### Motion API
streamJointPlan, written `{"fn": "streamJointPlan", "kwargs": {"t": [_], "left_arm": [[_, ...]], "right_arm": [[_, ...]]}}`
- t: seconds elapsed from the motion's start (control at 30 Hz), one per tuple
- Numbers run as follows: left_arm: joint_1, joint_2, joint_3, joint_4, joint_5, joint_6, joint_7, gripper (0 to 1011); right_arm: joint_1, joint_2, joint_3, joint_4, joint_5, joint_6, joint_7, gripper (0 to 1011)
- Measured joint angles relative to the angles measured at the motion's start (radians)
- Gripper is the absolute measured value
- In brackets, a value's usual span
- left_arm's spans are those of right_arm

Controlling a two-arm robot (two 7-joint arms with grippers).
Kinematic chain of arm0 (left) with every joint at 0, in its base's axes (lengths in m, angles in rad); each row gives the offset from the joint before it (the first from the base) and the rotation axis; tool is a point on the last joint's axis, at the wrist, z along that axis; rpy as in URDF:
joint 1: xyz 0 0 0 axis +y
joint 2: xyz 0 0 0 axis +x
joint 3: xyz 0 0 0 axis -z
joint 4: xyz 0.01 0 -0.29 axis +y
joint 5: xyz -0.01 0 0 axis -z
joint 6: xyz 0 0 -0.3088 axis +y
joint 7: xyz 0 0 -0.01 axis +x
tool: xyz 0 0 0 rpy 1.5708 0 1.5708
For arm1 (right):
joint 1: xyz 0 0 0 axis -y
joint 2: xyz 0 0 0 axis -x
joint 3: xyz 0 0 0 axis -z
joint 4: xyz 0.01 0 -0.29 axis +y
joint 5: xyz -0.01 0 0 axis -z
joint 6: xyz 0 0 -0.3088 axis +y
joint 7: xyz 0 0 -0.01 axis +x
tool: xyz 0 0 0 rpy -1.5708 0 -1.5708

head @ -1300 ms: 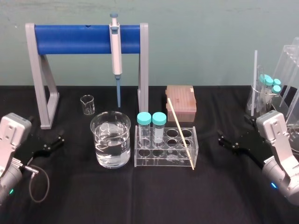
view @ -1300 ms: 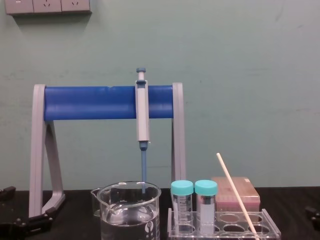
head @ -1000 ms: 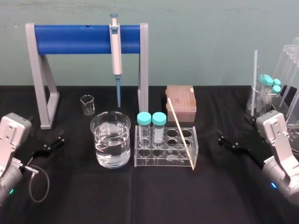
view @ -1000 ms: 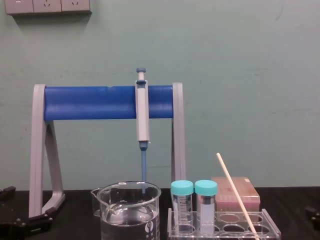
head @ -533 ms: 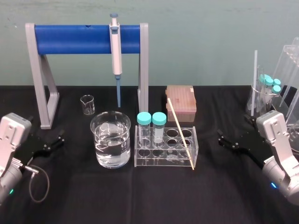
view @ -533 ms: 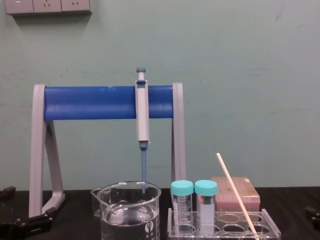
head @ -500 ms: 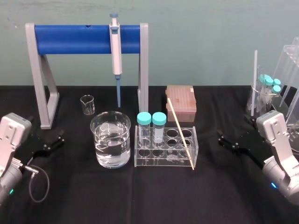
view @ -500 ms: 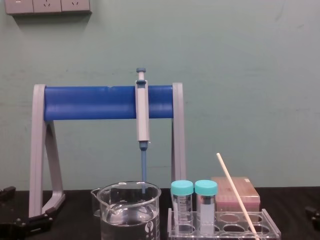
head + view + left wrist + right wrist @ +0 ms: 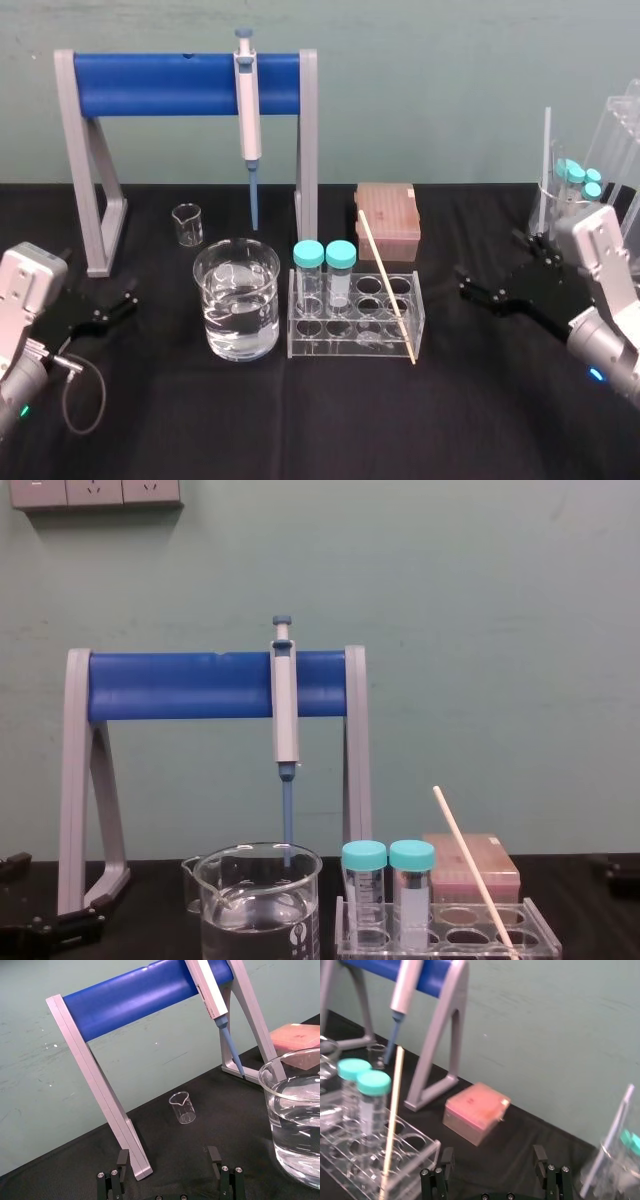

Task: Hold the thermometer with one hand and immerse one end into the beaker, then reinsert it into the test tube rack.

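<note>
Thermometer not yet taken: it stands tilted in the rack's front right hole, foot at the near right corner, top leaning back and left toward the pink box. Right gripper hangs low over the table right of the rack, apart from it, fingers spread wide and empty, pointing toward the pink box; in its wrist view the rod stands ahead, off to one side of the gap. Left gripper parked left of the beaker, also spread, empty. Beaker sits just left of the rack, part full of clear liquid. Two capped tubes occupy the rack's back left holes, well clear of the rod. Pipette hangs on its stand behind. Handling, as I judge it: rod looks light, stiff and smooth, so thin that a pinch will likely let it pivot or slide; possibly brittle, so a gentle squeeze. Best hold is the bare shaft above the rack top, about mid-length, leaving plenty below the fingers to dip. Draw it out along its own lean, so the foot does not lever against the hole and drag the rack.
</note>
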Motion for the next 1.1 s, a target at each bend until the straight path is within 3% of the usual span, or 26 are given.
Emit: {"fn": "streamJointPlan", "kwargs": {"t": [0.13, 0.33, 0.47, 0.67, 0.93, 1.1], "left_arm": [[0.0, 0.0, 0.0, 0.0, 0.0, 0.0, 0.0, 1004], [0.0, 0.0, 0.0, 0.0, 0.0, 0.0, 0.0, 1004], [0.0, 0.0, 0.0, 0.0, 0.0, 0.0, 0.0, 1004], [0.0, 0.0, 0.0, 0.0, 0.0, 0.0, 0.0, 1004], [0.0, 0.0, 0.0, 0.0, 0.0, 0.0, 0.0, 1004], [0.0, 0.0, 0.0, 0.0, 0.0, 0.0, 0.0, 1004]], "right_arm": [[0.012, 0.016, 0.009, -0.057, 0.013, 0.066, 0.038, 1000], [0.041, 0.015, 0.022, -0.138, 0.062, 0.213, 0.097, 1000], [0.076, -0.014, 0.016, -0.166, 0.084, 0.331, 0.12, 1002], [0.116, -0.069, -0.001, -0.176, 0.089, 0.442, 0.121, 1002], [0.134, -0.12, -0.01, -0.181, 0.087, 0.519, 0.115, 1000], [0.143, -0.142, -0.021, -0.163, 0.057, 0.544, 0.1, 1002]]}}
